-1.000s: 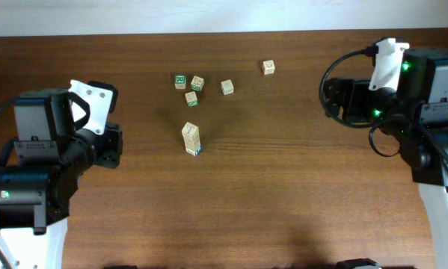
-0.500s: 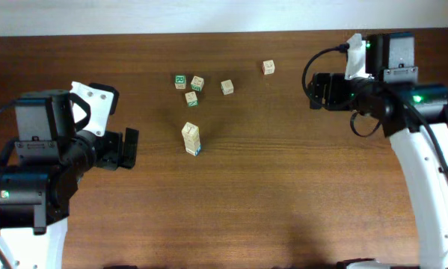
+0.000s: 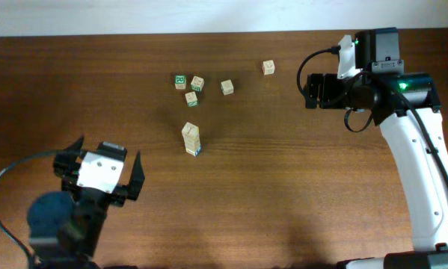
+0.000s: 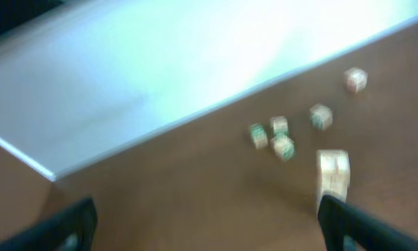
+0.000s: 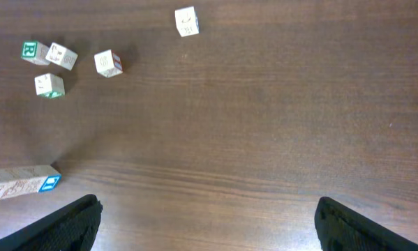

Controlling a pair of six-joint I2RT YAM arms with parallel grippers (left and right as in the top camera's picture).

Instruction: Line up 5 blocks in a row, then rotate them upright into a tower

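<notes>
Blur over left wrist view, block stack (image 4: 333, 178) indistinct.

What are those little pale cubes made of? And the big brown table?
The small pale printed cubes look like plain unpainted wood: light tan, matte, with coloured marks printed on. The dark brown table looks like wood or a wood-look laminate: long grain streaks run across it, with a soft sheen. I can't tell which.
</notes>
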